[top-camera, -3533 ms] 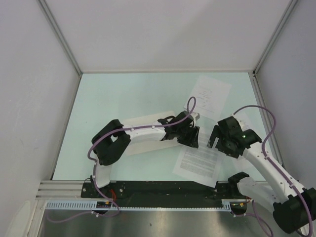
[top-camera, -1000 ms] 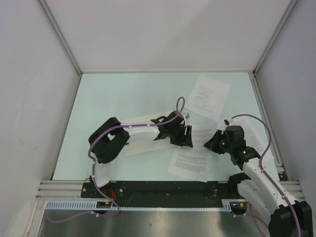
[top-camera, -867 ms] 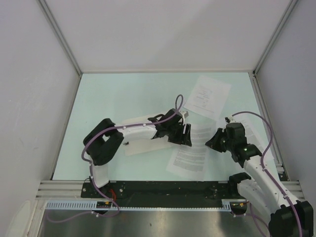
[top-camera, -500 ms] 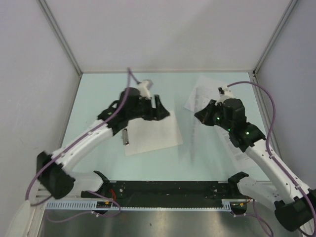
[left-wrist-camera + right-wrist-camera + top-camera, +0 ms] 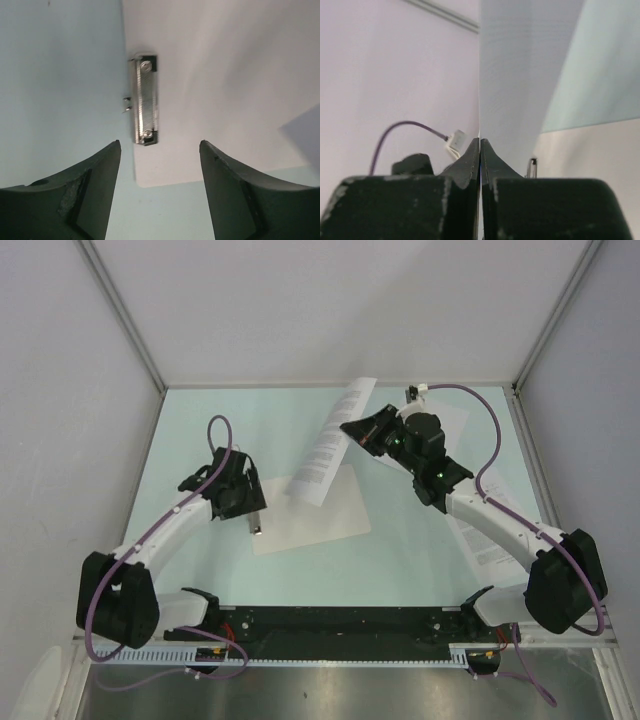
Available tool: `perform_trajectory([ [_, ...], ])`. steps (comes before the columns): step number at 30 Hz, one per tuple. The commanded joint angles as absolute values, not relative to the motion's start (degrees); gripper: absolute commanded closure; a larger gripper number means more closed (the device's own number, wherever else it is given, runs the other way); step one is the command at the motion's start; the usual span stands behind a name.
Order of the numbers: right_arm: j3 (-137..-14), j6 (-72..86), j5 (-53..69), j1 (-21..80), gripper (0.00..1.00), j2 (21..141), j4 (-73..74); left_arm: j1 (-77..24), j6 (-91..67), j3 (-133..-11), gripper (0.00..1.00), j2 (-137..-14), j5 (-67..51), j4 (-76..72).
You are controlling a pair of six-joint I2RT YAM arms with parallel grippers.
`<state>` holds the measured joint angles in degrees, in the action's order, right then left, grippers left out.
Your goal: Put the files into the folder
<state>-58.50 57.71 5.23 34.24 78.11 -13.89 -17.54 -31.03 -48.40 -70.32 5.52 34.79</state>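
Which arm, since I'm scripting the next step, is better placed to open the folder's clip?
Left. The left gripper hangs open at the clip on the folder; the right gripper is shut on a printed sheet in the air.

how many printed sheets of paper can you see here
3. One sheet is pinched in the right gripper above the clipboard; a second sheet lies back right, partly under that arm; a third sheet lies far right, partly under the forearm.

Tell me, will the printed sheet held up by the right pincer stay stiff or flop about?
Probably light: the right pincer holds the printed sheet up by one edge alone. Likely floppy: it is so thin that the jaws meet almost flat. Pushed end-on against the clipboard, it would probably buckle rather than slide.
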Motion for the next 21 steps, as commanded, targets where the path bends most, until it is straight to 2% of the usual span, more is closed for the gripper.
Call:
perform_trajectory([
  [1, -58.7, 57.5, 0.0, 32.4, 1.0, 77.9, -14.8, -16.8, -30.1, -47.8, 0.31, -75.5, 11.2, 34.6],
  [5, -43.1, 57.8, -2.6, 30.9, 1.0, 78.7, -26.7, -16.8, -30.6, -49.3, 0.33, -82.6, 13.6, 33.5],
  [9, -36.0, 55.7, -7.5, 33.4, 1.0, 82.0, -37.6, -16.9, -30.3, -50.4, 0.34, -87.2, 15.8, 32.8],
  [16, -30.1, 56.4, -25.0, 39.3, 1.0, 84.8, -39.6, -17.0, -29.8, -50.1, 0.34, -90.1, 13.0, 28.6],
  [21, -30.0, 58.9, -29.5, 39.5, 1.0, 86.6, -34.1, -17.3, -31.5, -50.1, 0.38, -87.5, 13.8, 29.8],
])
